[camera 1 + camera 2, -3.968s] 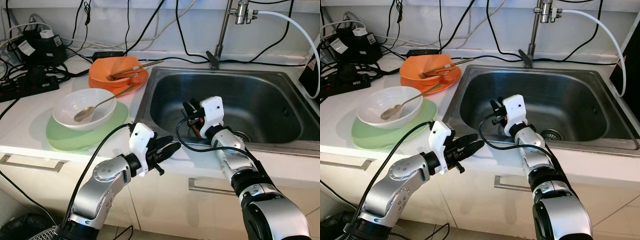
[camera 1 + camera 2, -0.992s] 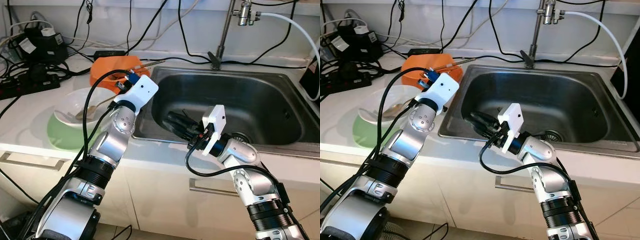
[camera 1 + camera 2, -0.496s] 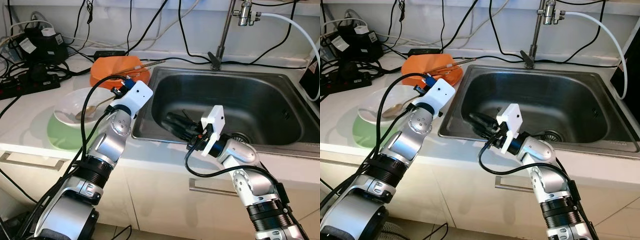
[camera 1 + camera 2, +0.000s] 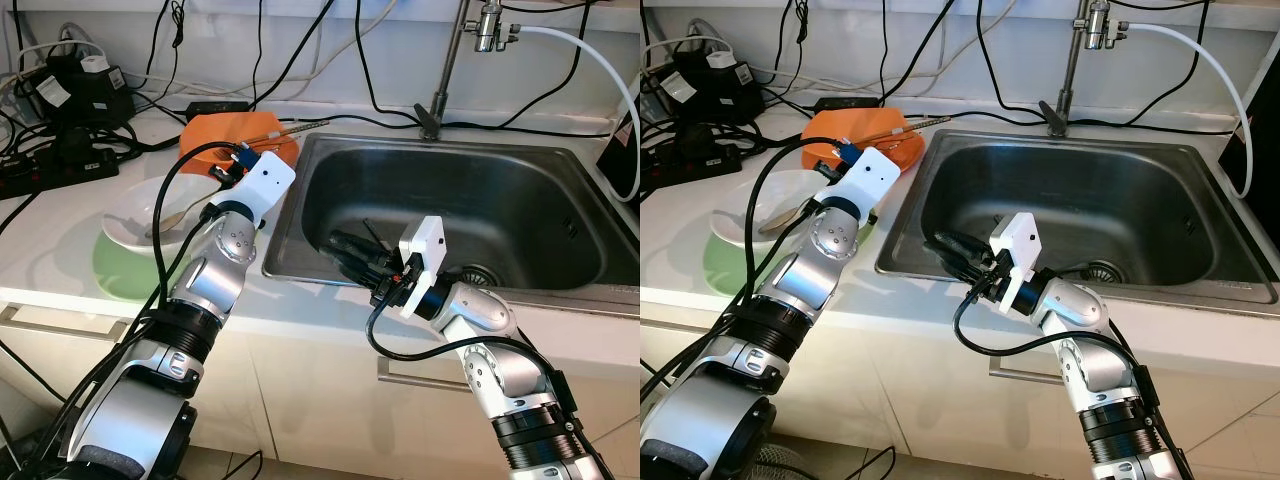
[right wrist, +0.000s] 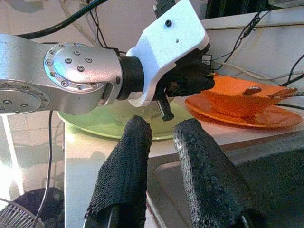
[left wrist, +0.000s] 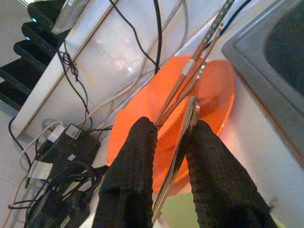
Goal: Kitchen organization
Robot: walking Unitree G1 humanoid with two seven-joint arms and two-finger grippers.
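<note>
A metal spoon (image 4: 160, 222) lies in a white bowl (image 4: 120, 228) stacked on a green plate (image 4: 115, 272) on the counter left of the sink. My left gripper (image 6: 173, 126) is over the bowl's right rim, open around the spoon's handle (image 6: 176, 159), which runs between its two fingers. Beyond it sits an orange bowl (image 6: 142, 109) on an orange plate, with chopsticks (image 6: 190, 76) and a fork across it. My right gripper (image 4: 338, 242) hangs over the sink's front left part, pointing left at the counter, open with nothing in it.
The steel sink (image 4: 520, 200) has a drain (image 4: 482, 272) and a faucet (image 4: 440, 80) behind it. Power strips and adapters (image 4: 60, 165) crowd the counter's back left, and black cables trail along the wall. A drawer handle (image 4: 40, 322) sits below the counter edge.
My left arm rose from in front of the cabinet onto the counter, then crept left to the spoon handle. My right gripper turned to point left and drifted left in the sink.
</note>
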